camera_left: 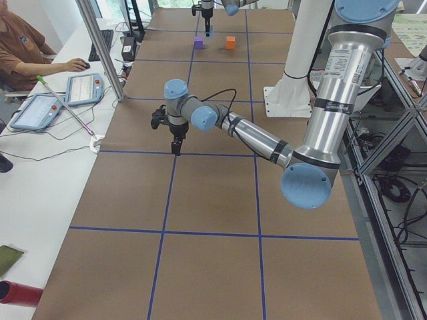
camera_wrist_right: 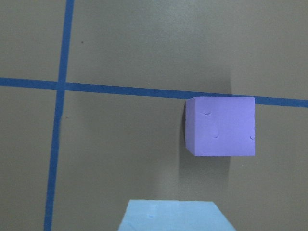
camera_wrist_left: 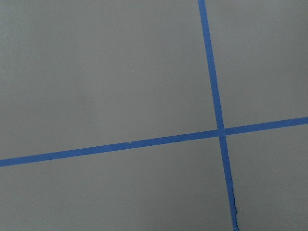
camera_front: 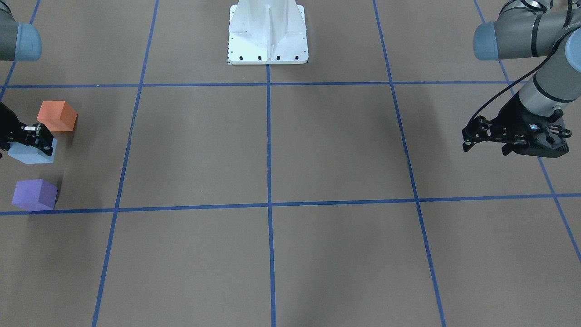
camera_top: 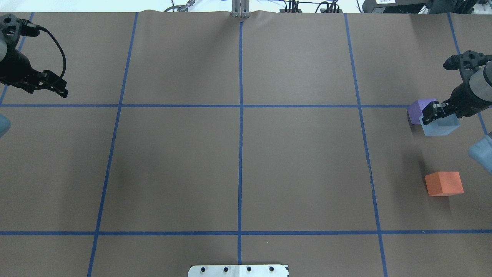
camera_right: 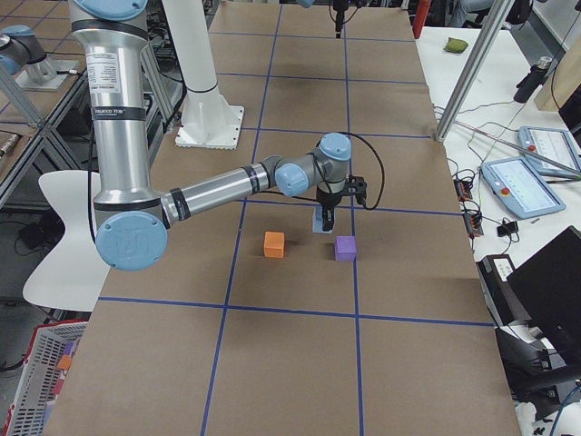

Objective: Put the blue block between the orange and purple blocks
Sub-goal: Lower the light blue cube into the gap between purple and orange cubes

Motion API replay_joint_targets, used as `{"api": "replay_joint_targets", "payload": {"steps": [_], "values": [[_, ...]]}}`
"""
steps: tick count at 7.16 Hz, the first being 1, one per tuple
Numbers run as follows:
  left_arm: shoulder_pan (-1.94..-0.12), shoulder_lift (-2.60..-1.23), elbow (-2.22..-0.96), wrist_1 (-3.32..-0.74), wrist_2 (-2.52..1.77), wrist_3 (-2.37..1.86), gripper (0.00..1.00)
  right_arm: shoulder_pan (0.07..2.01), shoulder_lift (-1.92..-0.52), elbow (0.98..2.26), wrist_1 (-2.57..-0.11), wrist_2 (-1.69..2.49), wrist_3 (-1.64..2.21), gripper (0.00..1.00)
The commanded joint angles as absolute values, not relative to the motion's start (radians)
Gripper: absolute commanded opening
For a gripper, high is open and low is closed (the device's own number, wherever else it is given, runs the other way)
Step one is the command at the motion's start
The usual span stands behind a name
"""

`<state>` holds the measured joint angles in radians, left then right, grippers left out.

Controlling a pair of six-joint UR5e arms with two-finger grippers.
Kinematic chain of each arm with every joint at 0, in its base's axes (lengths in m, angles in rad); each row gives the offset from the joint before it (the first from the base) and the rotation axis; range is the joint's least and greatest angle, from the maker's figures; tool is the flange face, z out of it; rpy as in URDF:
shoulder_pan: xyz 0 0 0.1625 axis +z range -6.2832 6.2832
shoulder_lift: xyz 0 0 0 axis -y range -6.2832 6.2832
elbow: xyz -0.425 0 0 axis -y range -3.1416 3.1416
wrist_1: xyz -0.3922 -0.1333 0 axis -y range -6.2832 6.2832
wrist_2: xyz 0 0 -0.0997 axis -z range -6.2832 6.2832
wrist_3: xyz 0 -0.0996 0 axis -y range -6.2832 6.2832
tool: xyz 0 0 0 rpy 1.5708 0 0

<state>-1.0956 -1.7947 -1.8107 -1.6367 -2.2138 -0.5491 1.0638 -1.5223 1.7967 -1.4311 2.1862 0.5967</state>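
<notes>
Brown paper on the table (camera_front: 317,150) is crossed by blue tape (camera_front: 268,136). The pale blue block (camera_front: 28,156) is partly hidden by the right gripper (camera_front: 36,136) clamped on it, and is cut off in the wrist view. It is held between orange block (camera_front: 56,116) and purple block (camera_front: 34,194); overhead it is seen just beside the purple one. The left gripper's fingers are wide apart.

Blue-taped table (camera_front: 340,145), white pedestal (camera_front: 268,32), perhaps tablets (camera_left: 85,89)
</notes>
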Motion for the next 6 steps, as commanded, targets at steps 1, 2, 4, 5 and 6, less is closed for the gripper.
{"api": "replay_joint_targets", "payload": {"steps": [1,2,4,5,6], "values": [[-1.095,-1.795,-1.81,-1.637,-2.214,-0.549,1.0,1.052,-1.522,1.7,-1.404,2.187,0.597,0.0],[-1.092,-1.795,-1.81,-1.637,-2.214,-0.551,1.0,1.031,-1.532,1.694,-1.404,2.187,0.598,0.0],[-1.092,-1.795,-1.806,-1.637,-2.212,-0.549,1.0,1.002,-1.534,1.694,-1.404,2.192,0.606,0.0],[-1.092,-1.793,-1.804,-1.637,-2.212,-0.548,1.0,0.991,-1.534,1.69,-1.405,2.192,0.606,0.0],[-1.092,-1.793,-1.804,-1.637,-2.212,-0.545,1.0,0.979,-1.534,1.684,-1.405,2.191,0.606,0.0]]}}
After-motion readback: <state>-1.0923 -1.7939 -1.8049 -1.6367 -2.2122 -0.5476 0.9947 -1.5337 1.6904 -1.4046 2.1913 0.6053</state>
